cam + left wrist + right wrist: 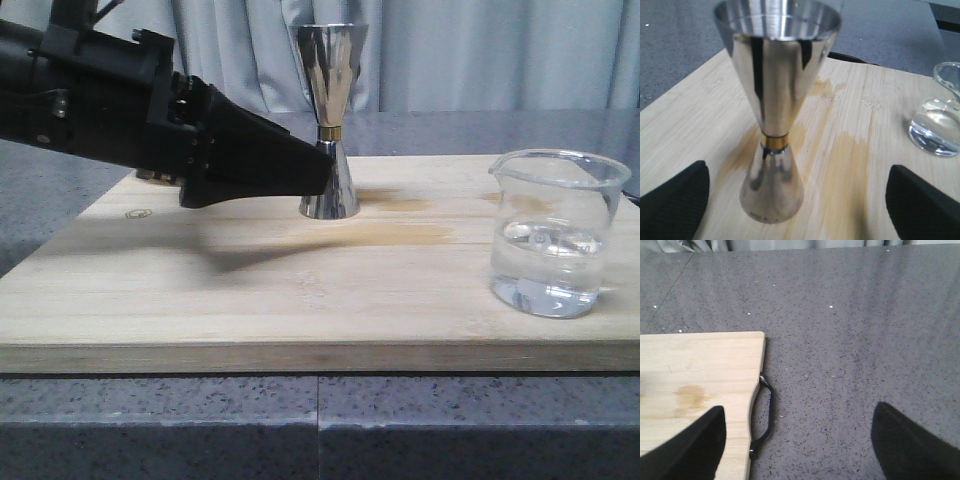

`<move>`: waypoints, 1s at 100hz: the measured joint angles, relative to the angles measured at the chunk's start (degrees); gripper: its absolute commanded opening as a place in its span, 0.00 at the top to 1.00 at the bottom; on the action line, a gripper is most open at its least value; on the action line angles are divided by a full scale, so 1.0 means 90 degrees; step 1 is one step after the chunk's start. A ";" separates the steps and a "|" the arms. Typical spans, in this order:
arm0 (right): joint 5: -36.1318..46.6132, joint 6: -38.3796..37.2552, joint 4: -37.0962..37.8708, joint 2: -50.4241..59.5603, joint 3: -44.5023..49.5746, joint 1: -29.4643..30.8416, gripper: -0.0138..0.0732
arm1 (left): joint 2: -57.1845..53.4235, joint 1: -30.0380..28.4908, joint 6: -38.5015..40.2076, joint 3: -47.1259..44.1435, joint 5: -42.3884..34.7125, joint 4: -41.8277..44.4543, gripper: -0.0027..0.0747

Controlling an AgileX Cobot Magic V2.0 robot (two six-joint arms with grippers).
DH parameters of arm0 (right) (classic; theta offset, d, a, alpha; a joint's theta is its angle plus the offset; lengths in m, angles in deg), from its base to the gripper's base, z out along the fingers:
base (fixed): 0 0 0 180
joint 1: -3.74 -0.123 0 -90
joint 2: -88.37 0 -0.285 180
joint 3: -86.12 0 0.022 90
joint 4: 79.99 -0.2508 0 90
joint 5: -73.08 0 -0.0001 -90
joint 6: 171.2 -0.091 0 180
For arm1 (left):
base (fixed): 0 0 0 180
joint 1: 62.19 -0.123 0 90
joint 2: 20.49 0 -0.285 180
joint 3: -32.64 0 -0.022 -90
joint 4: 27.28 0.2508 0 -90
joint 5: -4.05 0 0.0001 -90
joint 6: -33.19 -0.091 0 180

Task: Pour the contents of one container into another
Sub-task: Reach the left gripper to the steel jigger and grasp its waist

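Grey stone counter [200, 420] carries a wooden board [250, 300], where we record the left gripper [797, 205] spread wide around the upright jigger [331, 120], the beaker [556, 232] well apart, and the right gripper [799, 445] wide, empty.

Front view: we are looking low and level across the wooden board [250, 300], facing the curtain [480, 50], with the beaker [555, 232] nearest us.
Left wrist view: we are looking down at a slant, sitting very close to the jigger [774, 107], which is filling much of the picture.
Right wrist view: we are looking down from higher up at the grey countertop [855, 330] and the board's handled corner [761, 412].
Shared by front and left wrist: we are seeing jigger [332, 120], beaker [939, 117] and stained board [850, 150].
Shared by all: we are seeing the board [700, 370].
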 measured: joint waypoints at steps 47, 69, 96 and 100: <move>0.0000 0.0011 -0.0014 0.0000 0.0000 0.0000 0.22 | 0.0658 0.0139 -0.0028 0.0875 0.0363 -0.0016 0.11; 0.0000 0.0011 -0.0014 0.0000 0.0000 0.0000 0.22 | 0.0954 0.0264 -0.0040 0.1138 0.0418 -0.0016 0.11; 0.0000 0.0011 -0.0014 0.0000 0.0000 0.0000 0.22 | 0.0979 0.0280 -0.0039 0.1192 0.0442 -0.0016 0.16; 0.0000 0.0011 -0.0014 0.0000 0.0000 0.0000 0.22 | 0.0979 0.0280 -0.0039 0.1192 0.0439 -0.0016 0.21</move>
